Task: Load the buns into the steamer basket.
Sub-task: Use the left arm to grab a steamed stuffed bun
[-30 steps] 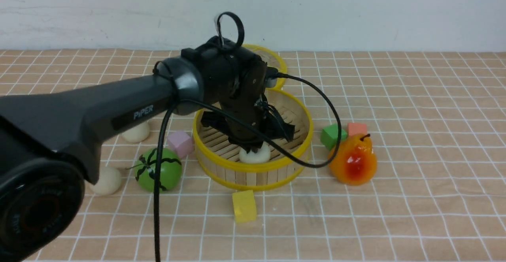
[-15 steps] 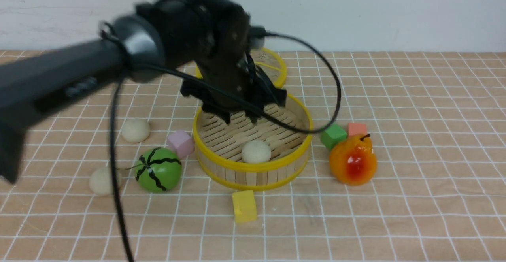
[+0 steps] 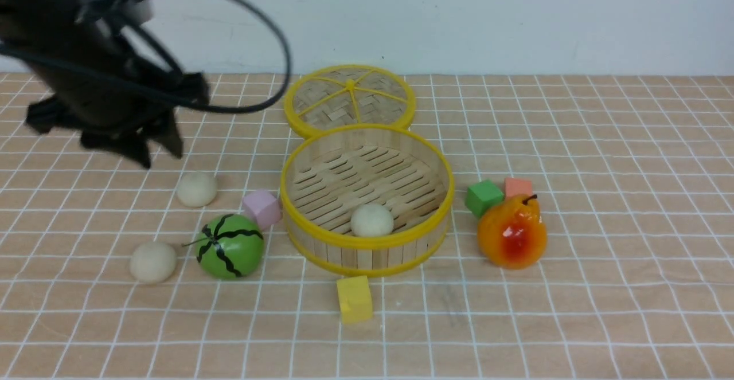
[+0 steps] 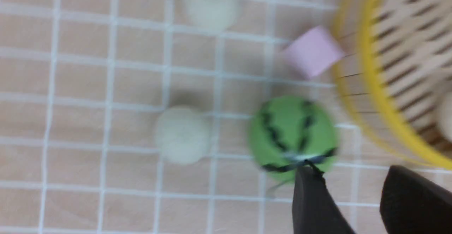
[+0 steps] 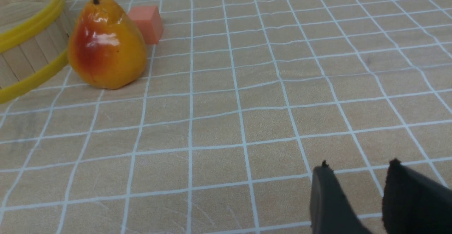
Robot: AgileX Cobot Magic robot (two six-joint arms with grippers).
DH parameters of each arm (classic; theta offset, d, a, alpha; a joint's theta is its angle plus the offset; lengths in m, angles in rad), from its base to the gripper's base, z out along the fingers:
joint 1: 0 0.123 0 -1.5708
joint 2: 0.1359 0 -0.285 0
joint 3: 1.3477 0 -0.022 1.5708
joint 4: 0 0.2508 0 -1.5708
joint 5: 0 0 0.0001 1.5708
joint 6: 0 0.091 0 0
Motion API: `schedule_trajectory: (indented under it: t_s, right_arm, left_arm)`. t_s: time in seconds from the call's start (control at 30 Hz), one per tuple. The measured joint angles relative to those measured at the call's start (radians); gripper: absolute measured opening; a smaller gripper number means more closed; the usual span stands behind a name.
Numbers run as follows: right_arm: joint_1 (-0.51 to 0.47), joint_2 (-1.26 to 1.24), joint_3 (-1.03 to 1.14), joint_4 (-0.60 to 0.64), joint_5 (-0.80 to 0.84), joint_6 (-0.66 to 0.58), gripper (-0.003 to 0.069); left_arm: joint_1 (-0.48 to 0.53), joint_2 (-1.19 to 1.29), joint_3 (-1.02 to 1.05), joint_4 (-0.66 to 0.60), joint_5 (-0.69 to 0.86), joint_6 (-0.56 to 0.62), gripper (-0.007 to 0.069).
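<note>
One bun (image 3: pixel 372 220) in the basket (image 3: pixel 367 257), two buns (image 3: pixel 175 226) outside

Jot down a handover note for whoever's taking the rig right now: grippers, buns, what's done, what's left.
Left gripper: open, empty, above the table's left side.
Right gripper: open, empty.
Done: one bun in the basket.
Left: two buns on the table, one beyond the melon, one left of it.

Bright, even light; left wrist view blurred, right mostly sharp
</note>
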Motion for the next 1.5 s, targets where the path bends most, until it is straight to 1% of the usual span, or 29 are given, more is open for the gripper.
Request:
schedule_trajectory:
  t_s: [0.07,0.2,0.33,0.5,0.63,0.93,1.0,1.07,1.1,1.13,1.23,1.27,1.3,1.37,1.5]
  right_arm:
    - [0.000,0.000,0.000,0.000,0.000,0.000,0.0239]
    - [0.000,0.000,0.000,0.000,0.000,0.000,0.0239]
    - [0.000,0.000,0.000,0.000,0.000,0.000,0.0239]
    - [0.000,0.000,0.000,0.000,0.000,0.000,0.0239]
    - [0.000,0.000,0.001,0.000,0.000,0.000,0.0239]
    - [0.000,0.000,0.001,0.000,-0.001,0.000,0.0239]
    - [0.000,0.000,0.001,0.000,-0.001,0.000,0.0239]
    - [0.000,0.000,0.001,0.000,-0.001,0.000,0.0239]
    - [0.000,0.000,0.001,0.000,-0.001,0.000,0.0239]
    - [0.000,0.000,0.001,0.000,-0.001,0.000,0.0239]
    - [0.000,0.000,0.001,0.000,-0.001,0.000,0.0239]
    - [0.000,0.000,0.001,0.000,-0.001,0.000,0.0239]
    - [0.000,0.000,0.001,0.000,-0.001,0.000,0.0239]
    - [0.000,0.000,0.001,0.000,-0.001,0.000,0.0239]
    - [0.000,0.000,0.001,0.000,-0.002,0.000,0.0239]
  left_arm:
    - [0.060,0.003,0.082,-0.028,-0.057,0.014,0.0276]
    - [0.110,0.035,0.147,-0.057,-0.136,0.018,0.0276]
    - [0.112,0.098,0.149,-0.069,-0.186,0.019,0.0276]
    - [0.112,0.179,0.149,-0.074,-0.213,0.019,0.0276]
    - [0.112,0.251,0.150,-0.056,-0.237,-0.003,0.0276]
    - [0.112,0.282,0.150,-0.038,-0.254,-0.023,0.0266]
    - [0.112,0.291,0.150,-0.038,-0.254,-0.023,0.0248]
    - [0.112,0.298,0.150,-0.038,-0.254,-0.023,0.0203]
    - [0.112,0.298,0.150,-0.038,-0.254,-0.023,0.0198]
    - [0.112,0.298,0.150,-0.038,-0.254,-0.023,0.0148]
    - [0.112,0.298,0.150,-0.038,-0.252,-0.023,0.0057]
    - [0.112,0.298,0.150,-0.038,-0.250,-0.023,0.0041]
    - [0.112,0.298,0.149,-0.038,-0.245,-0.023,-0.0001]
    - [0.112,0.298,0.148,-0.033,-0.235,-0.023,-0.0013]
    - [0.112,0.284,0.147,-0.004,-0.199,-0.023,-0.0013]
